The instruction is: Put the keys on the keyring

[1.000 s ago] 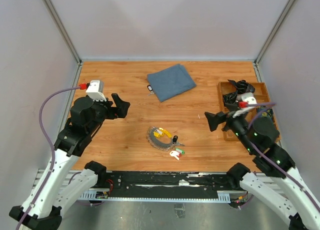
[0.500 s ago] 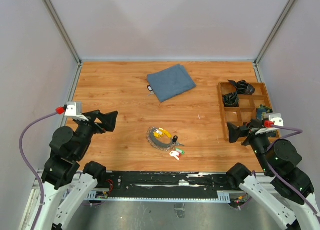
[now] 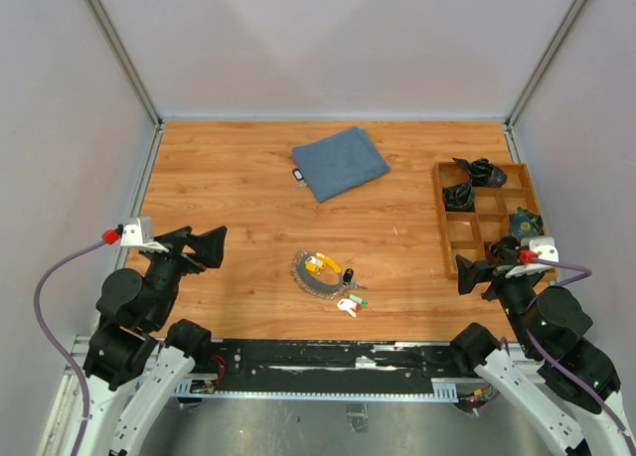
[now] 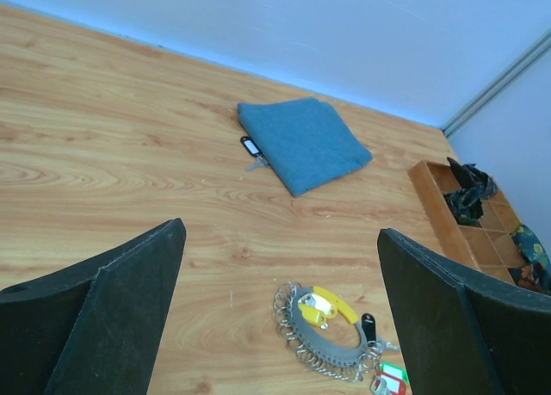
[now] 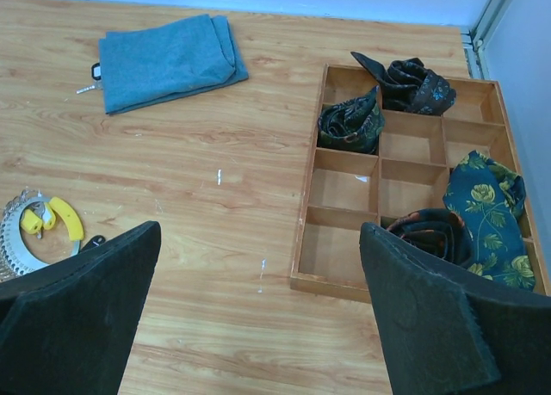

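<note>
From overhead, keyring (image 3: 314, 275) lay on surface (image 3: 229, 178), keys (image 3: 350, 295) touching it, seemingly threaded. Left claw (image 3: 213, 245) and right claw (image 3: 465, 275) flanked keyring well apart, wide open, empty, likely parked. Left wrist: stray key (image 4: 251, 148) lay beyond keyring. Right wrist: keyring leftward, unreached.

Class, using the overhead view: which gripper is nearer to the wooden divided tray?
Right. The right gripper sits by the near-left corner of the wooden divided tray. The left gripper is on the opposite side of the table, beyond the keyring.
</note>
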Robot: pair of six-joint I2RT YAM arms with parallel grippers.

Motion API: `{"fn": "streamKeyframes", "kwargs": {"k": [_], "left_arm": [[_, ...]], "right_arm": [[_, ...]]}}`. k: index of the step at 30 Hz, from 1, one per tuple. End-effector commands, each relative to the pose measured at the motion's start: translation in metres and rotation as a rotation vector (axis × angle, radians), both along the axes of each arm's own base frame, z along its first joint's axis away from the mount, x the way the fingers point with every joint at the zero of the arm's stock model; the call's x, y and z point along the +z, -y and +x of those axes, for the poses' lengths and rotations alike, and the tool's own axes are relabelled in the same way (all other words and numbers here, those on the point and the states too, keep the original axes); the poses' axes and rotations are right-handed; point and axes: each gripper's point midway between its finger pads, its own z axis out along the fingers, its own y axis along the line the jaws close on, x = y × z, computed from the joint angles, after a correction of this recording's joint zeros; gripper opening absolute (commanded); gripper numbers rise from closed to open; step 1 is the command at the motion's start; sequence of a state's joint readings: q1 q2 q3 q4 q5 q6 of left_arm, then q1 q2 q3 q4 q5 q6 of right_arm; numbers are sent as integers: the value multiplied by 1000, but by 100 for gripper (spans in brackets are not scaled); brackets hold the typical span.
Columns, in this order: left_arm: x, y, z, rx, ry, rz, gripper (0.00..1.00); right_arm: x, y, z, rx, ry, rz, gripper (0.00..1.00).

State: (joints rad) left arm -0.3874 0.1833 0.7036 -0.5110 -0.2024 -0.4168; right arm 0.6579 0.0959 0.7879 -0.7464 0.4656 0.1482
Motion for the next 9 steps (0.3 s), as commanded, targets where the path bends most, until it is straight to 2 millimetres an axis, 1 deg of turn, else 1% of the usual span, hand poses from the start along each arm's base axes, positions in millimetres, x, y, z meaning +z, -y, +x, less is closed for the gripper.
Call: {"fn": "streamKeyframes", "kwargs": {"k": [1, 3, 9], "left_arm": [[-3, -5, 7, 44, -8, -7, 100], [-5, -4, 9, 42, -19, 1, 100], [-12, -2, 15, 42, -57, 13, 100]], "right_arm": [[-9, 9, -1, -41, -14, -30, 98], [-8, 6, -3, -19, -8, -26, 98], [-7, 7, -3, -20, 2, -18, 98]]}}
